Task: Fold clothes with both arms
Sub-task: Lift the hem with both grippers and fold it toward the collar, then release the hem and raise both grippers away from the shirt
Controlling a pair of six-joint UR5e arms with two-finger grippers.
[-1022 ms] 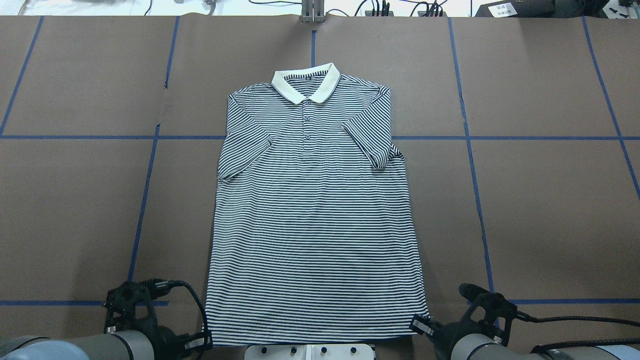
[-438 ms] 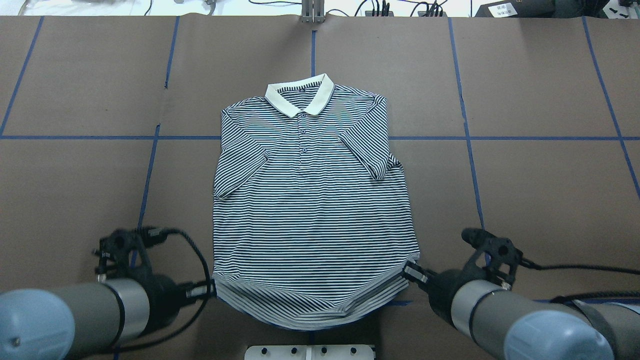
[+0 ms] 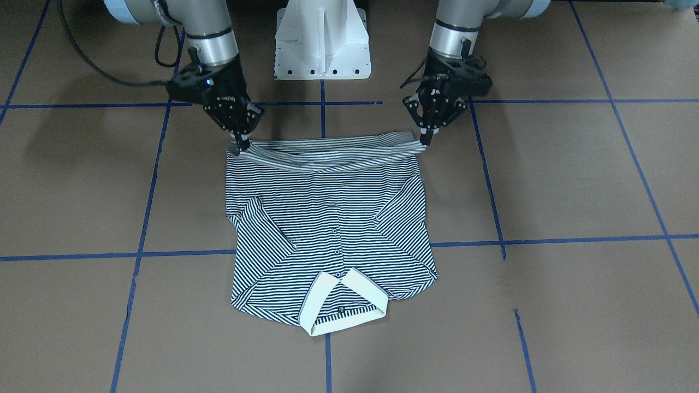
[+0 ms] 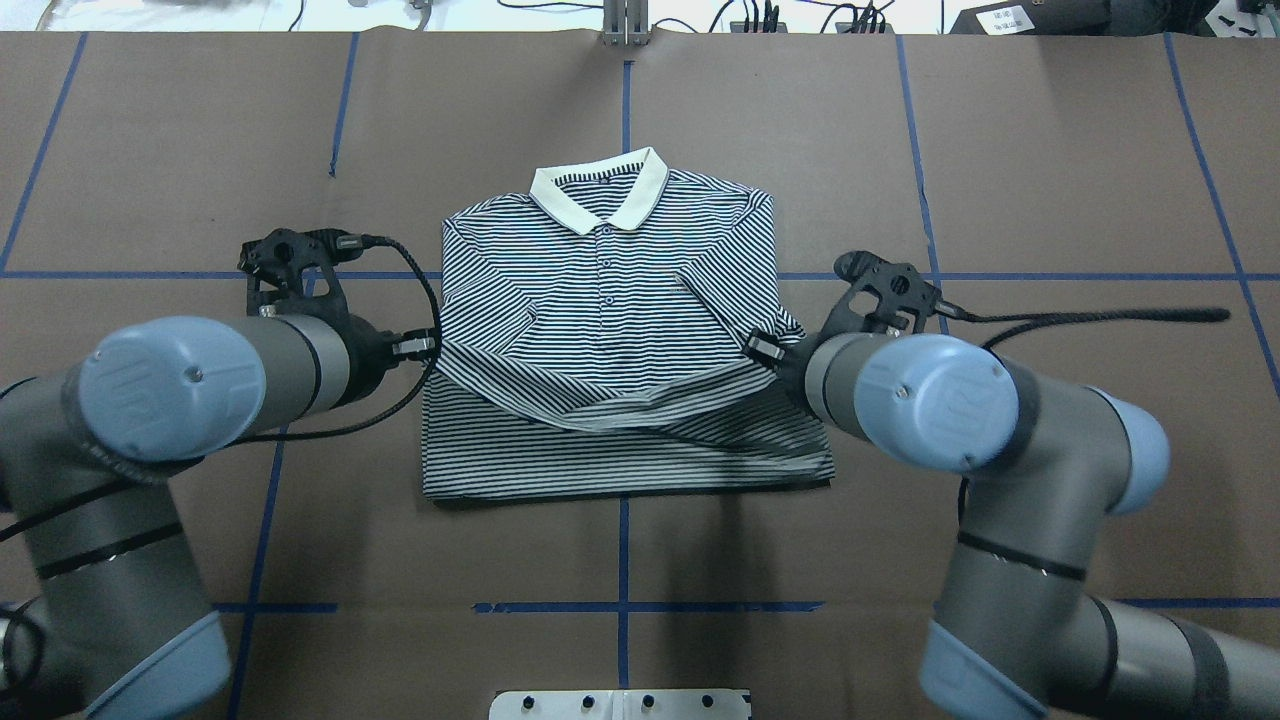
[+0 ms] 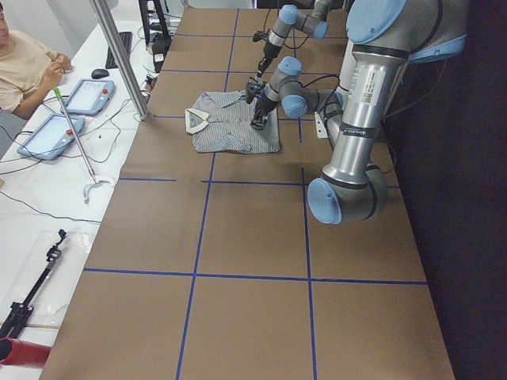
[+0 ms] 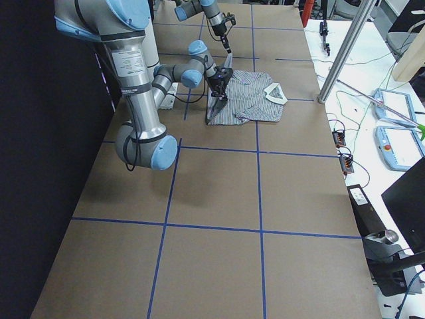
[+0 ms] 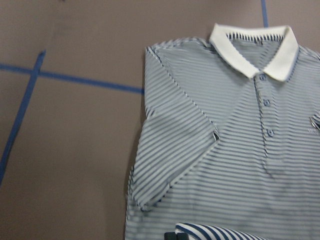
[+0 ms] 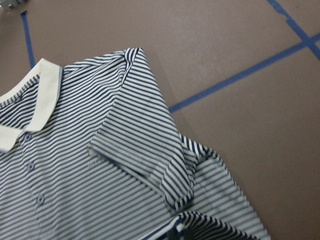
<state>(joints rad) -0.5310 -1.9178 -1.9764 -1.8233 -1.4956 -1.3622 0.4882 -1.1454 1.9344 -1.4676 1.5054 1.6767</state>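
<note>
The striped polo shirt [image 4: 610, 300] lies face up on the table, cream collar [image 4: 600, 190] at the far end. Its bottom hem [image 3: 327, 155] is lifted off the table and doubled over the lower body. My left gripper [image 4: 432, 346] is shut on the hem's left corner, and it also shows in the front view [image 3: 427, 141]. My right gripper [image 4: 757, 346] is shut on the hem's right corner, and it too shows in the front view [image 3: 240, 144]. In the left wrist view the hem [image 7: 220, 232] shows at the bottom edge over the shirt. The right wrist view shows the hem [image 8: 200, 225] the same way.
The brown table [image 4: 1050, 430] carries a grid of blue tape lines. The white pedestal base [image 3: 322, 43] stands at the robot's edge. A metal pole [image 5: 119, 55] rises at the far edge. A seated person [image 5: 24, 63] with tablets is beyond it.
Both grippers have risen and moved away from the robot's edge, carrying the hem from flat on the table up over the lower body toward the collar. The shirt slid slightly nearer.
</note>
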